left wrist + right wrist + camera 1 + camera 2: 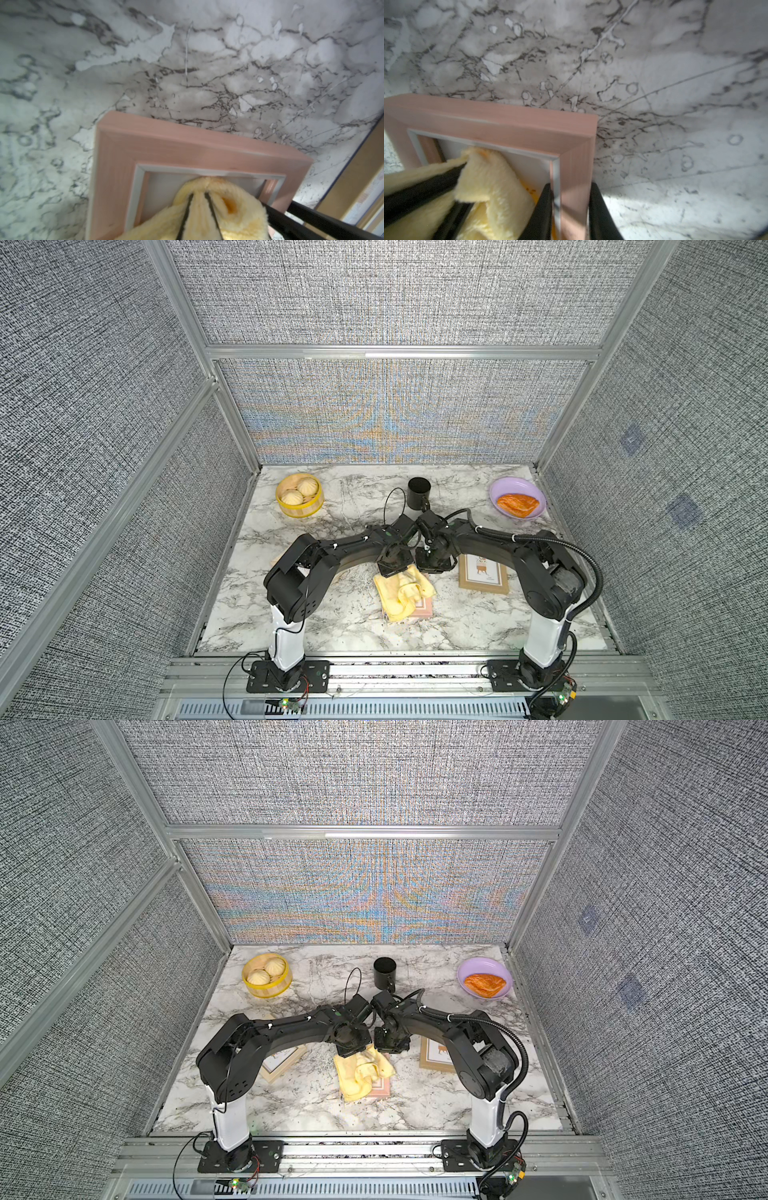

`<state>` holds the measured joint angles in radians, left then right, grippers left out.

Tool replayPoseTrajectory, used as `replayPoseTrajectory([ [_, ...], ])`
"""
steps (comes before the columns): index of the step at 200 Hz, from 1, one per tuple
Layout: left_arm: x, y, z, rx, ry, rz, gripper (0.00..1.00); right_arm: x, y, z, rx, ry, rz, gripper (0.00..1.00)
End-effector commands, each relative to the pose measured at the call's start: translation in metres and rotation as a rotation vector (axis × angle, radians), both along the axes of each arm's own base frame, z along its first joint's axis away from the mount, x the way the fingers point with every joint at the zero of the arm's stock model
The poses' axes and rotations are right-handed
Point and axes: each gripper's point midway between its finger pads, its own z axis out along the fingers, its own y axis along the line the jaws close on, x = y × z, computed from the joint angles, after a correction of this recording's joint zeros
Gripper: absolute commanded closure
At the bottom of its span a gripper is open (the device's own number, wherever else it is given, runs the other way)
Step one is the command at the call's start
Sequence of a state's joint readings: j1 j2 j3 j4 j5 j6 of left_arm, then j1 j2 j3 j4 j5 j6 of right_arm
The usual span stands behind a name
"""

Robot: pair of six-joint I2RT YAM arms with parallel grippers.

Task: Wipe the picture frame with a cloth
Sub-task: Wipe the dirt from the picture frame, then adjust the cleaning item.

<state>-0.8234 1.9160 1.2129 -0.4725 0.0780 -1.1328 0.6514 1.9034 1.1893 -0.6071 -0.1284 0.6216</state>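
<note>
Soft pale yellow fabric cloth pinched in left gripper, lying on pink wooden picture frame straight below jaws; right gripper clamps frame's side rail.

Your left arm and right arm arch inward, wrists nearly meeting, tools pointing down. Left tool pinches the cloth tight; right tool clamps the frame by its side.

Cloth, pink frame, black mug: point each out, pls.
cloth (400, 594): in a top view, on its bunched middle.
pink frame (187, 149): left wrist view, on the wide pink rail.
black mug (417, 497): in a top view, on its outer wall.
</note>
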Motion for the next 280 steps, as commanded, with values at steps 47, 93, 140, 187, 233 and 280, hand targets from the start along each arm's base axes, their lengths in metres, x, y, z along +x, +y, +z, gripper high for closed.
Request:
replayPoseTrajectory([
  [47, -0.115, 0.067, -0.032, 0.183, 0.215, -0.029, 1.0, -0.026, -0.026, -0.022, -0.123, 0.102, -0.002, 0.88],
  [93, -0.117, 0.071, -0.007, 0.142, 0.139, -0.013, 1.0, -0.018, -0.021, -0.011, -0.107, 0.08, 0.004, 0.88],
  [140, -0.076, 0.043, 0.049, 0.063, 0.013, -0.061, 1.0, 0.001, -0.009, 0.029, -0.047, 0.018, 0.032, 0.62],
  [187, -0.067, 0.041, 0.062, 0.044, -0.005, -0.072, 1.0, 0.004, -0.007, 0.051, 0.011, 0.022, 0.04, 0.44],
  [233, -0.057, 0.036, 0.086, -0.078, -0.072, -0.069, 1.0, -0.011, 0.007, 0.109, 0.278, -0.057, 0.129, 0.32],
  [280, -0.036, 0.016, 0.149, -0.29, -0.233, -0.076, 1.0, -0.054, 0.035, 0.199, 0.637, -0.148, 0.304, 0.24],
])
